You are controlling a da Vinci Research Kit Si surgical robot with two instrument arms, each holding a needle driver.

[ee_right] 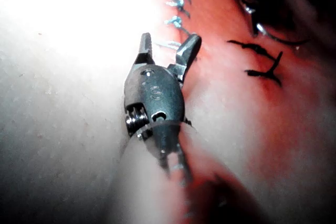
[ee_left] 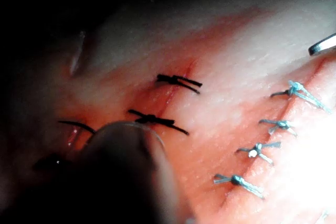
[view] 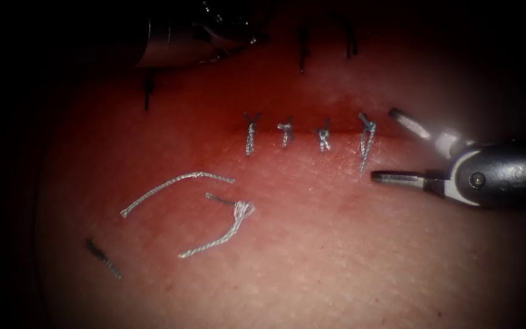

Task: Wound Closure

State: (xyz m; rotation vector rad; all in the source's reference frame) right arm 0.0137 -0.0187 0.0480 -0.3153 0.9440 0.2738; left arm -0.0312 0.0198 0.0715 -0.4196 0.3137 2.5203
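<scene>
The cut [view: 305, 129] in the tissue [view: 336, 244] runs left to right and is held by several knotted blue-grey stitches [view: 286, 131]. My right tool [view: 385, 145] stands at the cut's right end, beside the last stitch [view: 366, 137], jaws wide open and holding nothing. In the right wrist view the same right tool [ee_right: 167, 48] has its open jaws just short of the blue stitches [ee_right: 176, 3]. My left tool [view: 214, 33] hangs in the dark above the tissue, up and left of the cut, away from the stitches. Its blurred shaft [ee_left: 126, 171] is close in the left wrist view.
Cut ends of thread [view: 175, 186] lie loose on the tissue below and left of the cut, one with a knot [view: 241, 210]. Dark older stitches [ee_left: 176, 81] close a second cut farther back, also dark stitches [ee_right: 262, 61]. Both right jaw tips stop just short of the blue stitches [ee_left: 296, 90].
</scene>
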